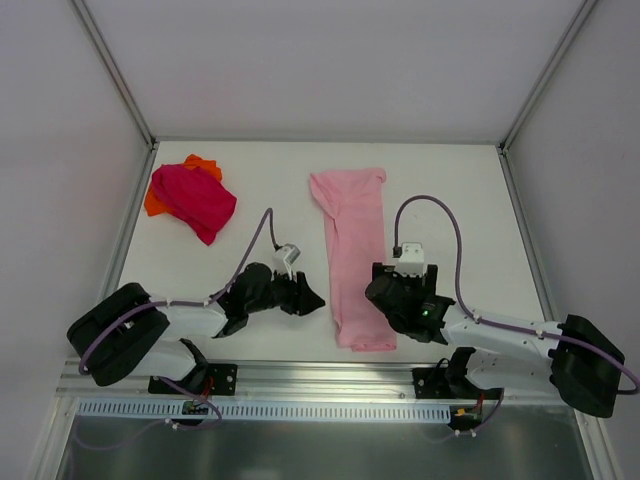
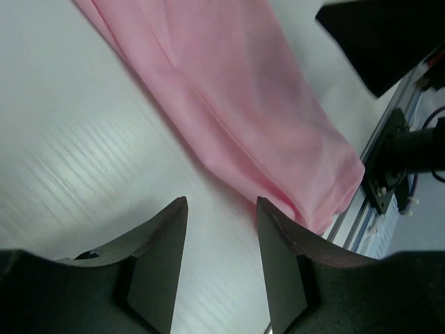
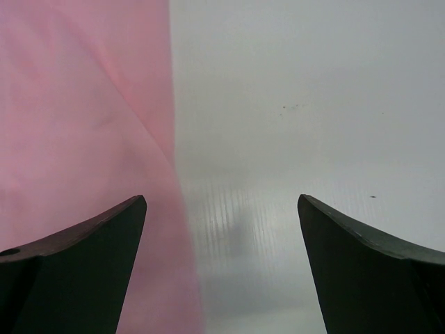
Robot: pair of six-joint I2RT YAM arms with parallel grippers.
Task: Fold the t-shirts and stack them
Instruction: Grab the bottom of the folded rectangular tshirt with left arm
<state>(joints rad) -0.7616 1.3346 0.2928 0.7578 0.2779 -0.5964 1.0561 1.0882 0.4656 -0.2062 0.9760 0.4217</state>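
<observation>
Light pink t-shirt (image 1: 352,255): folded into a long strip, lying mid-table (image 1: 460,190). Magenta t-shirt (image 1: 197,200) lies crumpled on the orange t-shirt (image 1: 153,205) at far left. Left jaws: parted, empty, just left of the strip's near end. Right jaws: spread wide, empty, over the strip's right edge.

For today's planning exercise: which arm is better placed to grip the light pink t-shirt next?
Probably right: the right gripper, open, straddles the edge of the light pink t-shirt; the left gripper sits beside it.
</observation>
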